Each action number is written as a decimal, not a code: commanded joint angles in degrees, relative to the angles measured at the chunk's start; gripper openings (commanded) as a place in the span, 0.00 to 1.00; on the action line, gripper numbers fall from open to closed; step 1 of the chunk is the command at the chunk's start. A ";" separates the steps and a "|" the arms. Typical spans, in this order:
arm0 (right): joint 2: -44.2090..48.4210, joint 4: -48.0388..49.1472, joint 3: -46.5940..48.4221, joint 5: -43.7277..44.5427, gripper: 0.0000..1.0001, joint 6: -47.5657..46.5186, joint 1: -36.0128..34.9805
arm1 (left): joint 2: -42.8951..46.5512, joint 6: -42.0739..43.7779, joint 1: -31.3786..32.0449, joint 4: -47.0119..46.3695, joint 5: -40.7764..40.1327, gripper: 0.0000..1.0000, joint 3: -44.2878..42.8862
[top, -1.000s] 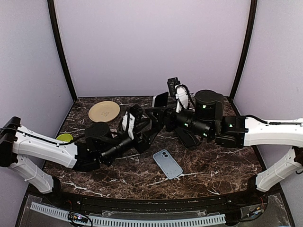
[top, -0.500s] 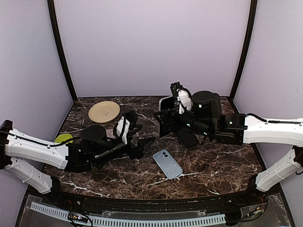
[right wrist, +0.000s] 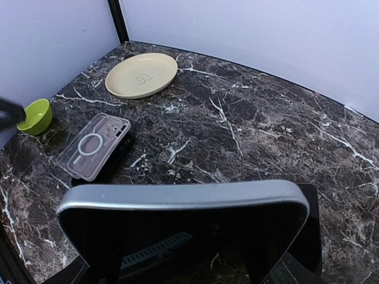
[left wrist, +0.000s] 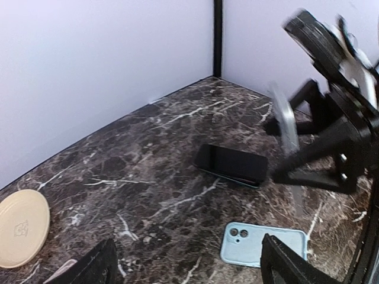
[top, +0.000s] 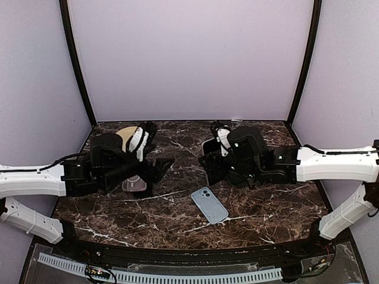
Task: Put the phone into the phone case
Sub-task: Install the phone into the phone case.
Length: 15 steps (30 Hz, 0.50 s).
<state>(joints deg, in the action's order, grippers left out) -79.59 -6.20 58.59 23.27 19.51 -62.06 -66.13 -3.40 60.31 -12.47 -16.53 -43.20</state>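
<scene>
We see the right gripper [right wrist: 189, 263] clamped on a silver-edged phone [right wrist: 177, 225], raised above the middle of the counter [top: 266, 213]. The left gripper [left wrist: 189, 269] hangs spread wide, empty. A clear phone case [right wrist: 95, 147] lies flat toward the counter's left edge.

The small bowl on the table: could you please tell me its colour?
The bowl is lime green, clearest in the right wrist view.

Left arm [top: 35, 180] and right arm [top: 337, 164]: white link shells; black joints and wrists; thin black cables along each.
</scene>
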 commanded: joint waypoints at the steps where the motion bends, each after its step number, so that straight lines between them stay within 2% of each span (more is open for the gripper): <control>1: -0.14 -0.34 1.33 1.96 0.00 2.01 0.46 | 0.86 -1.56 -6.37 11.49 0.76 0.86 -6.03; 4: -1.30 -3.33 1.47 1.75 0.00 4.20 0.41 | -1.02 -1.18 -8.50 14.98 0.14 0.87 -8.56; 11: -4.86 -9.64 2.57 0.19 0.00 8.94 -0.09 | -5.46 0.20 -12.35 11.20 3.59 0.96 -8.13; 15: -6.67 -10.27 1.89 -2.68 0.00 10.72 -0.62 | -6.61 -0.84 -15.16 10.60 5.38 0.97 -7.79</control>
<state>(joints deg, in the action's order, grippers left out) -85.36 -16.86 59.22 22.70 26.92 -62.13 -72.77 -3.68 47.35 -1.54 -13.74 -50.94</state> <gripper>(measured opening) 0.742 0.967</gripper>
